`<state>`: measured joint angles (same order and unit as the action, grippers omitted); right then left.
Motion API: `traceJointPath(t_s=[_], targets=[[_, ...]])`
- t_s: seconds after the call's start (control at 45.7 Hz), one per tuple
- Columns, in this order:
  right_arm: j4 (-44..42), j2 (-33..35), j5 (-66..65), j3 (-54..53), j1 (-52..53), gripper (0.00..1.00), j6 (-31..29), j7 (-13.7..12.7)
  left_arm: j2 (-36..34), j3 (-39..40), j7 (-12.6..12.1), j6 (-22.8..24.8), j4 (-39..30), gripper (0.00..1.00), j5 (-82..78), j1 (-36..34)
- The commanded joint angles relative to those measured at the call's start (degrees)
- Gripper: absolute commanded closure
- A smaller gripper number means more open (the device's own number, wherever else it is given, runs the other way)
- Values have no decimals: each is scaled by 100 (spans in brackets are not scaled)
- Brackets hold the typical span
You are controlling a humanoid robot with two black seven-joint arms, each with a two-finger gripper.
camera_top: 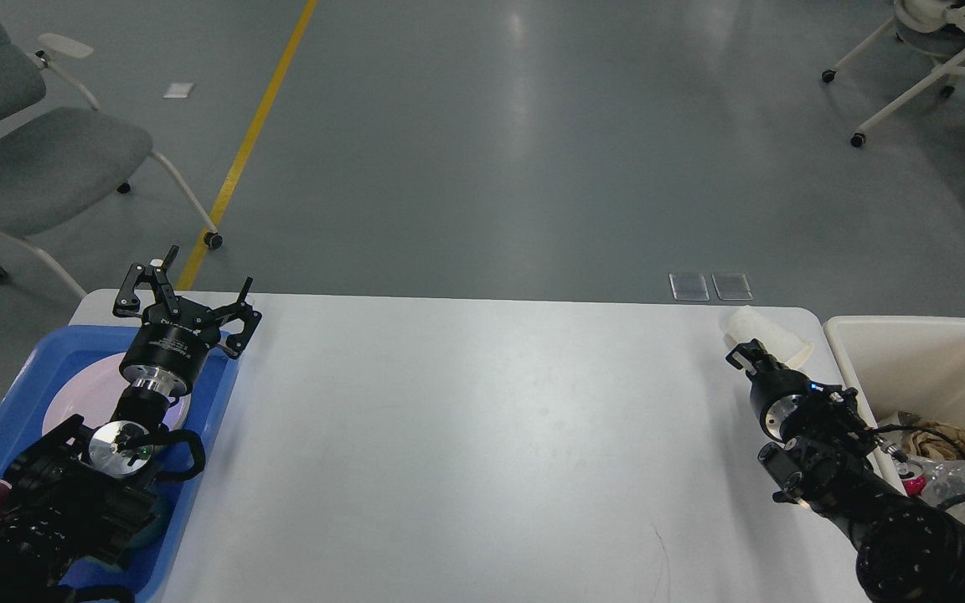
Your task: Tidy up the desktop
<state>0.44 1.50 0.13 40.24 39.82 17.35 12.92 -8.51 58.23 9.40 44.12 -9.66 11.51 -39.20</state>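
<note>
The right gripper (742, 355) is seen at the right of the frame, small and end-on, touching or just short of a white paper cup (763, 329) turned on its side; whether the gripper's fingers are apart or together cannot be told. The left gripper (189, 295) is held with fingers spread and empty at the far left, above a blue tray (223, 394) in which a white plate (64, 402) lies. The bench (482, 435) fills the lower middle of the frame and is almost wholly bare; the task is judged nearly done, with only the cup left. A cream bin (918, 335) holding crumpled rubbish stands just right of the cup; nothing is seen between them.
</note>
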Motion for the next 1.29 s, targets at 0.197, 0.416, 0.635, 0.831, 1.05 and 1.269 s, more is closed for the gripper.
traceJointPath(t_s=[0.197, 0.416, 0.635, 0.831, 1.05, 1.269], targets=[[0, 0, -4, 1, 0, 100, -3, 0, 7, 4, 0, 0, -1, 4, 0, 0], [-9, 17, 110, -122, 166, 4, 67, -44, -2, -5, 0, 0, 8, 4, 0, 0], [482, 96, 181, 115, 562, 0, -3, -53, -2, -5, 0, 0, 8, 4, 0, 0], [2107, 895, 189, 440, 1536, 0, -380, -53, -2, -5, 0, 0, -1, 4, 0, 0], [3638, 1617, 189, 976, 2688, 0, -1891, -53, -2, -5, 0, 0, 7, 4, 0, 0], [4148, 1643, 189, 1530, 3611, 0, -4571, -53, -2, 4, 0, -9, -1, 4, 0, 0]])
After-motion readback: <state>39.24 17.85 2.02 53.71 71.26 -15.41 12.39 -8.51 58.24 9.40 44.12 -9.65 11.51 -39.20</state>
